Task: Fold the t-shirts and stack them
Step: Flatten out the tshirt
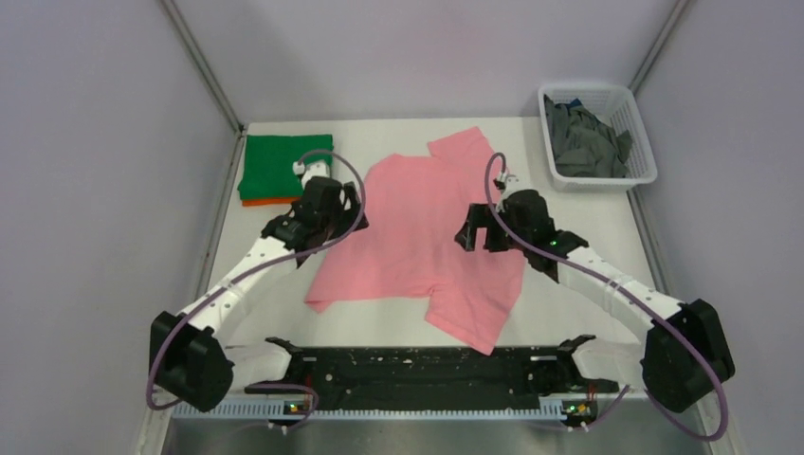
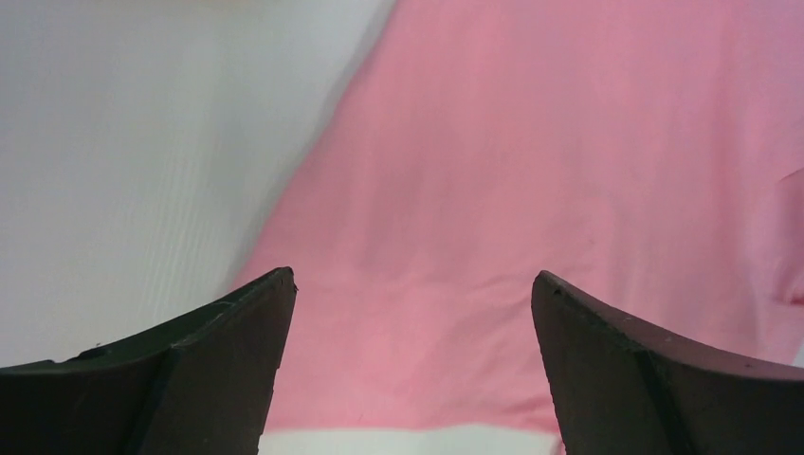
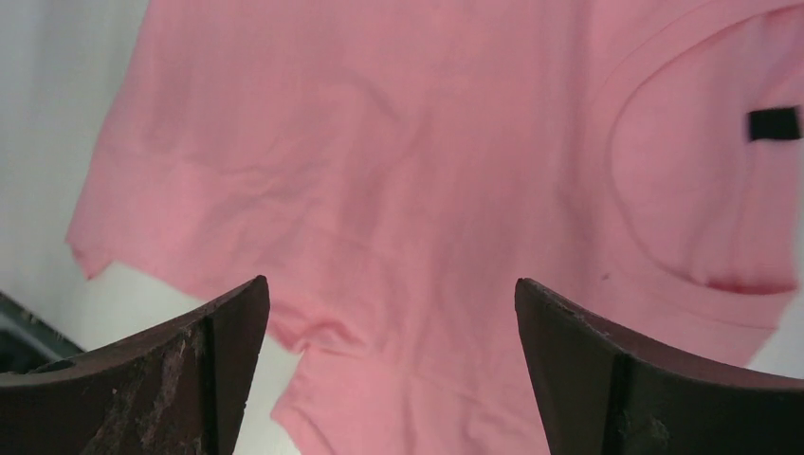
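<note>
A light pink t-shirt (image 1: 417, 237) lies spread out on the white table (image 1: 284, 318), one sleeve toward the back and the other toward the front. My left gripper (image 1: 349, 210) hovers over its left edge, open, with pink cloth (image 2: 531, 142) and white table below the left gripper (image 2: 412, 277). My right gripper (image 1: 482, 235) hangs open over the shirt's right side. In the right wrist view the right gripper (image 3: 391, 282) has the pink t-shirt (image 3: 379, 142) below it, its collar with a black label (image 3: 773, 123) at right. Neither gripper holds anything.
A folded green t-shirt (image 1: 282, 161) rests on an orange one (image 1: 261, 201) at the back left. A white lattice basket (image 1: 648, 152) at the back right holds dark grey t-shirts (image 1: 586, 142). A black rail (image 1: 417, 370) runs along the near edge.
</note>
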You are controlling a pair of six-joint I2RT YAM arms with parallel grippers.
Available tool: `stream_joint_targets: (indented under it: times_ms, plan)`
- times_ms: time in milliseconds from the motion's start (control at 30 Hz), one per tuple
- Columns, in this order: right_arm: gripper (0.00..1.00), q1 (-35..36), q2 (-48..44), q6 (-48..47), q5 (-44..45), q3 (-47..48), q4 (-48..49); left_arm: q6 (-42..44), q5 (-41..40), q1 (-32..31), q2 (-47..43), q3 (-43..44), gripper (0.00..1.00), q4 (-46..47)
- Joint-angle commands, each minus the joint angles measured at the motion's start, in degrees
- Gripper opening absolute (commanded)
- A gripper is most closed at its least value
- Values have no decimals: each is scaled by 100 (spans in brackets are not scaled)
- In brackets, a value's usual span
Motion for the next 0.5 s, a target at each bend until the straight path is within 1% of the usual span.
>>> stream_joint_targets:
  times_ms: [0,67,133,200,333,467]
  plan:
    - [99,541,148,350,-417,-299,281,-1094,-82,-115,-811,-1385,99,-440]
    - [99,764,389,429,-440,-332,324,-1241,-36,-119,-1333,-1782,99,-546]
    - [99,968,642,423,-419,-338,405,-1267,-97,-123,-1698,-2054,99,-628]
    - [99,1003,904,542,-327,-367,497,-1300,-61,-118,-1916,-2251,99,-708]
    - [99,979,1390,825,120,-380,421,-1409,97,-122,-2033,-2474,99,-825]
    - [99,686,1573,1010,270,-512,340,-1454,36,-119,-2043,-2558,99,-864]
